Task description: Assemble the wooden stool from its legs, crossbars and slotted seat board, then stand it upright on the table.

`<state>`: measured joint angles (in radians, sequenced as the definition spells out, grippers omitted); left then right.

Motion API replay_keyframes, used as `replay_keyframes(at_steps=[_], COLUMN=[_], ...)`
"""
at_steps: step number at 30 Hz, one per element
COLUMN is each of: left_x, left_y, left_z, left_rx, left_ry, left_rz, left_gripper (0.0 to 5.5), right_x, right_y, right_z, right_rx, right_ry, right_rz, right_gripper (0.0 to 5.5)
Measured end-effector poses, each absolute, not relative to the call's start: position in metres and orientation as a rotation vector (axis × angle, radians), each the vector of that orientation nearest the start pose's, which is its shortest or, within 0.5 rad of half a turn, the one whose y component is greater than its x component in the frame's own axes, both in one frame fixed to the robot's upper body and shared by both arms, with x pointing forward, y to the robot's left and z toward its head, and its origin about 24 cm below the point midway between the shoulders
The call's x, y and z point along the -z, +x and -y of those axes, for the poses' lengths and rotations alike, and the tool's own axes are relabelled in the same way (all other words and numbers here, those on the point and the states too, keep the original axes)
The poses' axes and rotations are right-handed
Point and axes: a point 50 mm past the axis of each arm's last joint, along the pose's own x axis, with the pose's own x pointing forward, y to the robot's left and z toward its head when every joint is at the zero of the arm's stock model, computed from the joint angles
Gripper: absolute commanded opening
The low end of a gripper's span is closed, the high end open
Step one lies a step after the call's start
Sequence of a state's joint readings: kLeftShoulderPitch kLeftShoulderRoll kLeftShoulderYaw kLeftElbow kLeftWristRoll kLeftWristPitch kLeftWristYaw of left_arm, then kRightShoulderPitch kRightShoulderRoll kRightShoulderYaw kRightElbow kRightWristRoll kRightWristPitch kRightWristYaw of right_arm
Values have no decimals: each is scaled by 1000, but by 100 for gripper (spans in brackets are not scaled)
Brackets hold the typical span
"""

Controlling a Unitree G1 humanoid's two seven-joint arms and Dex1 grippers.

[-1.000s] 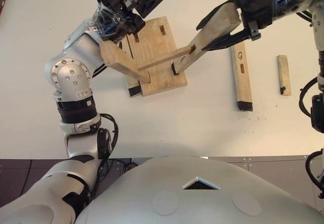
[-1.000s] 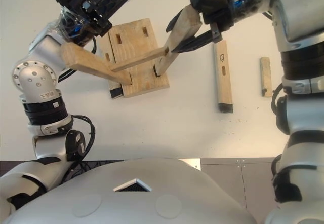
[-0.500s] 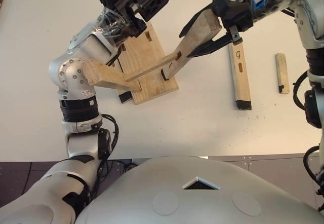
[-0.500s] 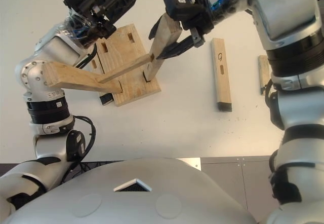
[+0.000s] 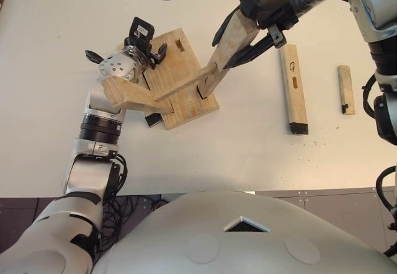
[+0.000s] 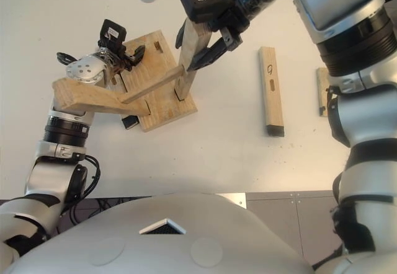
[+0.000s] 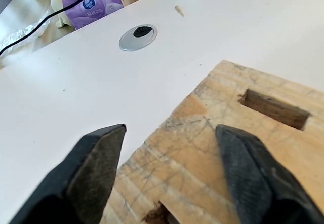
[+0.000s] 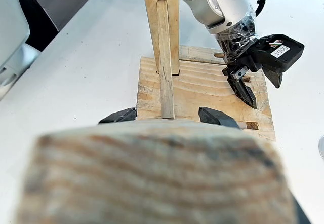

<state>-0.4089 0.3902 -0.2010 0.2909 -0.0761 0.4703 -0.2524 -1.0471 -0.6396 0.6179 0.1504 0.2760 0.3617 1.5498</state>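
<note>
The right pincer (image 5: 240, 37) is clamped on a wooden leg (image 5: 223, 57) that slants from high on the far right down to the right edge of the slotted seat board (image 5: 189, 57), which lies flat on the surface (image 5: 248, 144). A crossbar (image 5: 183, 85) runs leftward from this leg to a second leg (image 5: 133, 96), angled low over the board's near left corner. The left pincer (image 7: 169, 129) hovers spread wide over the board's far left corner, holding nothing. A loose leg (image 5: 295, 88) lies well apart to the right, pointing away from the robot, with a short piece (image 5: 346, 88) beyond it.
</note>
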Motion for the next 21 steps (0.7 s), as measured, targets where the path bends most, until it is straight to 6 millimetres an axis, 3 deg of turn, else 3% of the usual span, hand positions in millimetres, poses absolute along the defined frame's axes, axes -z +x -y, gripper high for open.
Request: replay_keyframes(at_steps=[10, 14, 17, 21], left_x=[-40, -36, -35, -38], left_y=[330, 332, 333, 336], left_z=[-167, -166, -168, -177], left_rx=[349, 353, 355, 347], left_ry=[403, 396, 384, 328], left_rz=[-438, -432, -420, -383], left_gripper=[113, 46, 44, 44], right_x=[-206, -203, -201, -193], right_y=[301, 298, 297, 293], right_z=[81, 78, 79, 89], right_rx=[-1826, -1800, -1782, -1792], right_ry=[-883, -877, -802, -558], right_rz=[-317, -308, -316, -376], right_gripper=[204, 294, 319, 319])
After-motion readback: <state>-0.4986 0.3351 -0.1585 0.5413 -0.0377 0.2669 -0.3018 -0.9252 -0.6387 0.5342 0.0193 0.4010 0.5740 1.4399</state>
